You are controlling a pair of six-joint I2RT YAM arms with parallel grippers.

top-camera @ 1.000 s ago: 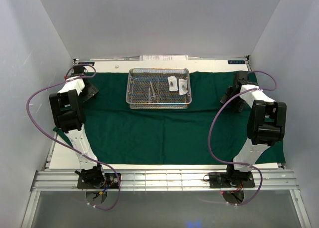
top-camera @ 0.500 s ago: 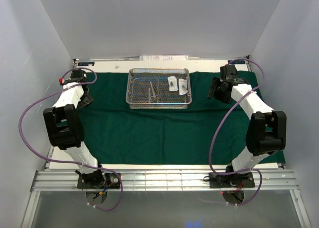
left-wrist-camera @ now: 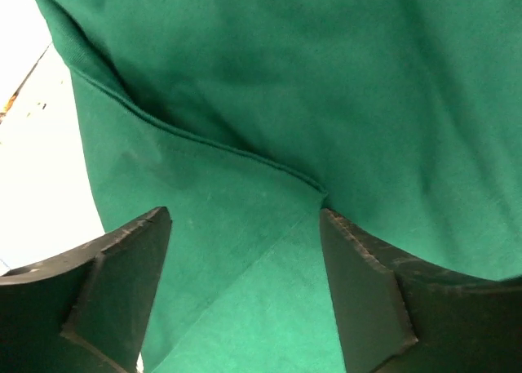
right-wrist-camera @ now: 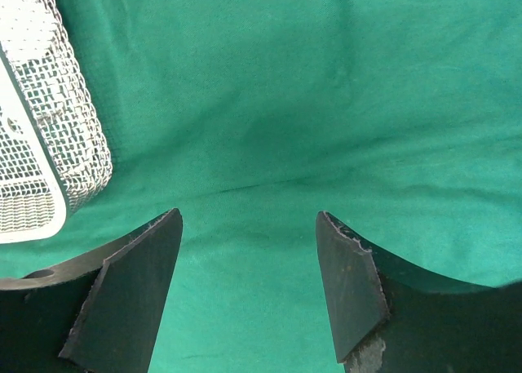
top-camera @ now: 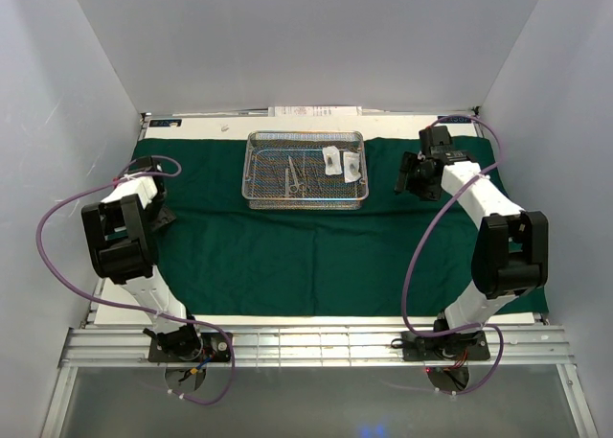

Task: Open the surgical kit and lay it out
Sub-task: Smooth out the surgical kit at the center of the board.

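Flattening the drape (top-camera: pixel 287 256), left fingers (left-wrist-camera: pixel 114 283) apart over a fold (left-wrist-camera: pixel 245 157) just ahead, right fingers (right-wrist-camera: pixel 351 291) apart and empty, mesh tray (right-wrist-camera: pixel 57 136) off their left tip, probably emptying it next.

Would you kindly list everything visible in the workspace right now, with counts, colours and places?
table: one, white, under everything
green cloth: one, dark green, spread flat across the table
wire-mesh tray: one, silver, on the cloth's far middle
metal instruments: silver, slim, in the tray's middle; exact count unclear
clear packets: two, clear, in the tray's right part
papers: white, at the far edge behind the tray
cables: two, purple, one looping off each arm
arms: two, white and black, either side of the cloth
left pincer: black, open over a cloth fold
right pincer: black, open, right of the tray
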